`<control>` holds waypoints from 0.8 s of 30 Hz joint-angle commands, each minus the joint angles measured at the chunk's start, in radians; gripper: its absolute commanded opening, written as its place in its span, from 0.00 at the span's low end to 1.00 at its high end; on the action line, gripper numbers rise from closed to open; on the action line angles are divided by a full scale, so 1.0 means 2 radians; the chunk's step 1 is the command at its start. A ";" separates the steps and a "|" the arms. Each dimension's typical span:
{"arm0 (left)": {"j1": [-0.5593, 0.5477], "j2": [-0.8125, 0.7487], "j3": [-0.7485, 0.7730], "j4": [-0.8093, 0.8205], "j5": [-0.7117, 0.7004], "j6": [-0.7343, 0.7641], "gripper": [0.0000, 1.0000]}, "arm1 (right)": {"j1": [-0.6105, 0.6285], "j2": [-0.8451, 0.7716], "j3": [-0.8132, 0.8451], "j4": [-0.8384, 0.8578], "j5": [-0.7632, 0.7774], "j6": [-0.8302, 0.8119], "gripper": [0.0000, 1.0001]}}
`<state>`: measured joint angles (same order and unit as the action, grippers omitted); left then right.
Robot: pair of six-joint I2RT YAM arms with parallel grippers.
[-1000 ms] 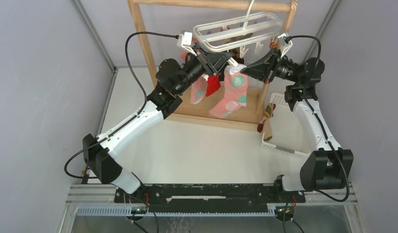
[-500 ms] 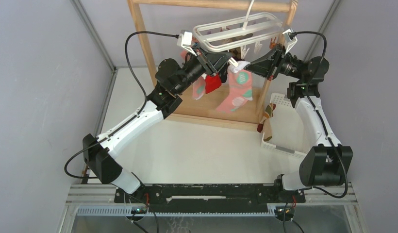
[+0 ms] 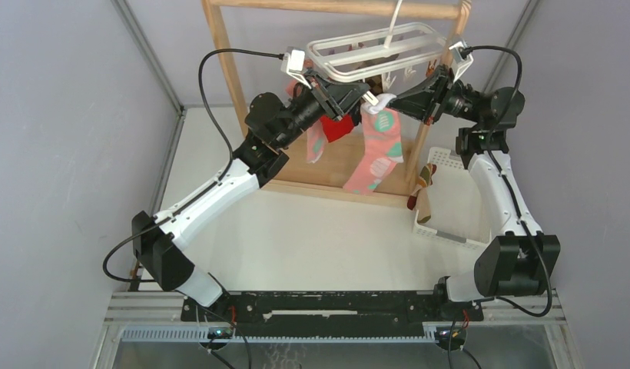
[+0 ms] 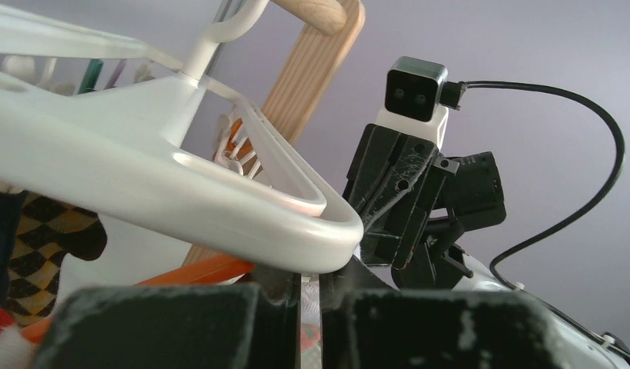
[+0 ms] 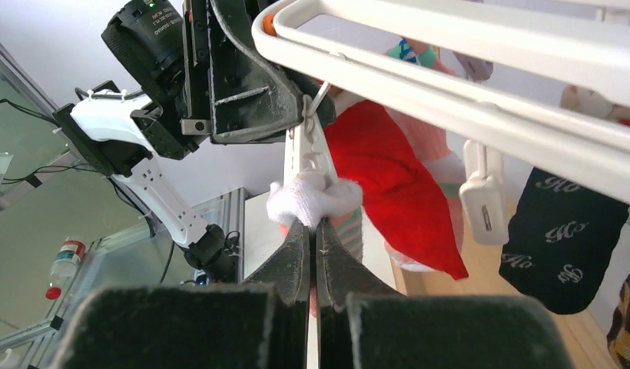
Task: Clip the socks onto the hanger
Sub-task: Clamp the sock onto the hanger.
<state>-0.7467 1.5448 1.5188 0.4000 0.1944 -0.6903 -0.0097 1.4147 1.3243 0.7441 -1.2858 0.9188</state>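
Note:
The white hanger [image 3: 373, 48] hangs from the wooden rack; it also shows in the left wrist view [image 4: 143, 184] and the right wrist view [image 5: 450, 54]. A red sock [image 3: 339, 127], a pink sock [image 3: 315, 146] and a dark sock [image 5: 565, 238] hang from its clips. My left gripper [image 3: 359, 95] is shut on a white clip [image 5: 308, 146] under the frame's corner. My right gripper [image 3: 390, 101] is shut on the white cuff [image 5: 312, 196] of a pink sock with teal dots [image 3: 379, 150]. It holds the cuff right at that clip's lower end.
The tall wooden rack [image 3: 227, 69] stands at the back. A white slatted basket [image 3: 449, 237] sits at the right, with a striped sock [image 3: 422, 192] draped over its left edge. A free white clip [image 5: 485, 192] dangles beside the red sock.
My right gripper has risen and moved right with the pink dotted sock, bringing its cuff up to the clip. The sock now hangs straighter. The left arm has barely moved.

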 commanded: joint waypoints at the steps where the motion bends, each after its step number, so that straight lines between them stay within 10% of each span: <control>1: -0.009 0.004 0.012 0.008 0.066 -0.032 0.00 | 0.003 0.001 0.029 0.022 0.020 0.002 0.00; 17: -0.009 0.014 0.018 0.011 0.074 -0.044 0.01 | 0.029 0.006 0.047 -0.017 0.029 -0.029 0.00; 24: -0.008 0.009 0.016 0.007 0.065 -0.044 0.33 | 0.031 0.002 0.047 -0.040 0.029 -0.049 0.00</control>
<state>-0.7425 1.5555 1.5188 0.4297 0.2298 -0.7197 0.0345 1.4307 1.3682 0.6647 -1.2572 0.8543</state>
